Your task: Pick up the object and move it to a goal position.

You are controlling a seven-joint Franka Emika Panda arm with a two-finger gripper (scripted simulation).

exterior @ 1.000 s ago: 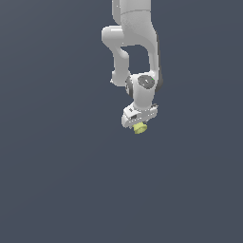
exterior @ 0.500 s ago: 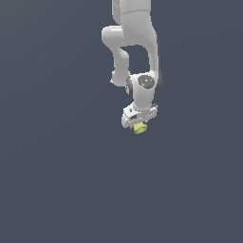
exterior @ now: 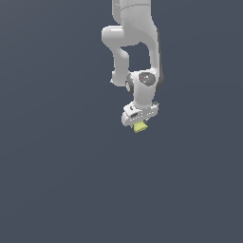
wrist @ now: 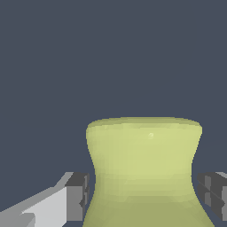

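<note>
White arm's claw [exterior: 139, 124] sits closed on the small yellow-green flared object [wrist: 144, 170], pads at its narrow waist, long axis running straight out from the claw, hanging directly beneath it.

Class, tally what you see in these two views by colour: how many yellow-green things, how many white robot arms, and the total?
Yellow-green: 1, the object between the gripper's fingers
White: 1, the arm
Total: 2
</note>
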